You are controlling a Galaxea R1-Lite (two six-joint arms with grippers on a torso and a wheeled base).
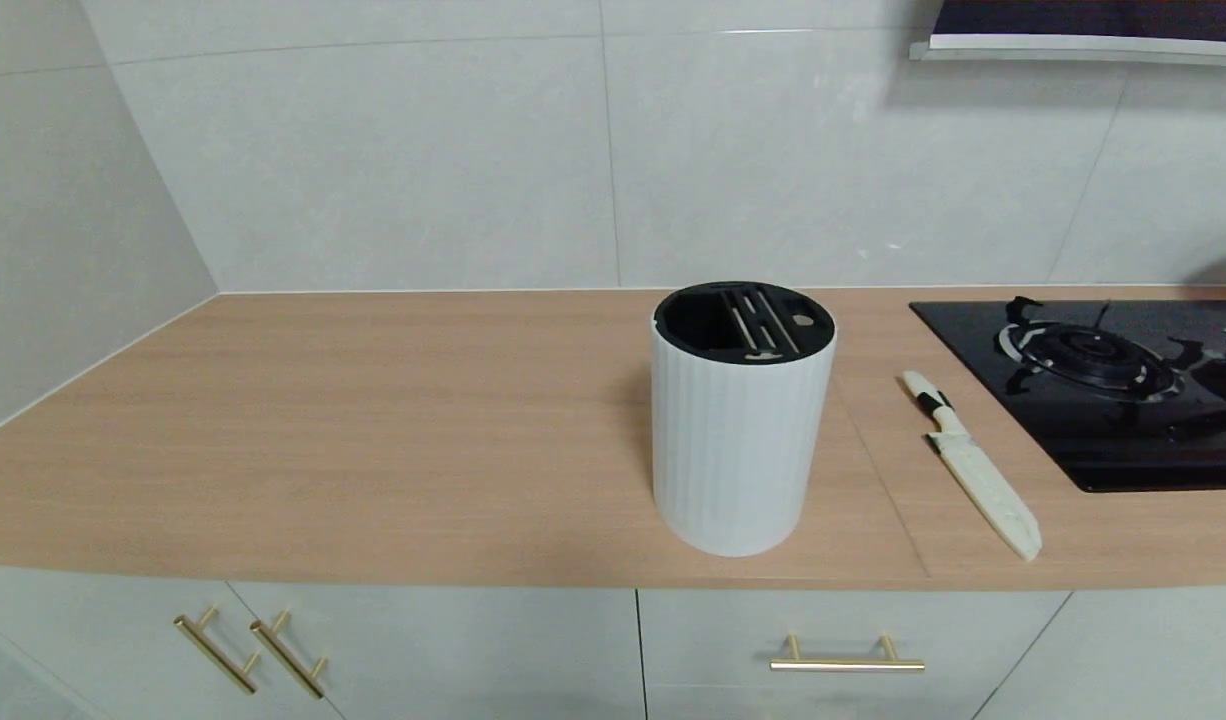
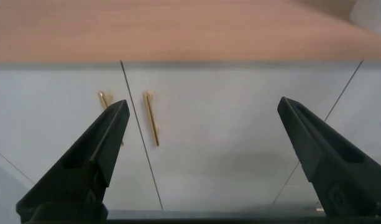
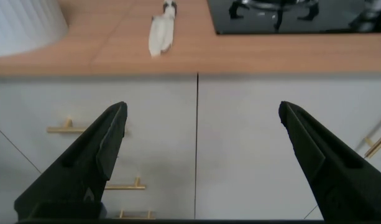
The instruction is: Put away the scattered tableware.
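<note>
head: holder point(image 1: 738, 450) slots; right wrist: knife point(image 3: 159, 36); left wrist: cabinet handles point(image 2: 151, 118)

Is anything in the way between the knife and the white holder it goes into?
No, nothing visible is. The knife lies flat on the counter to the right of the white holder, with only bare wood between them. The slots in the holder's black top look free.

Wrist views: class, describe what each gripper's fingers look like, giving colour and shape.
The left gripper and right gripper look alike: two matte black fingers each, flat-sided wedges tapering to narrow tips.
</note>
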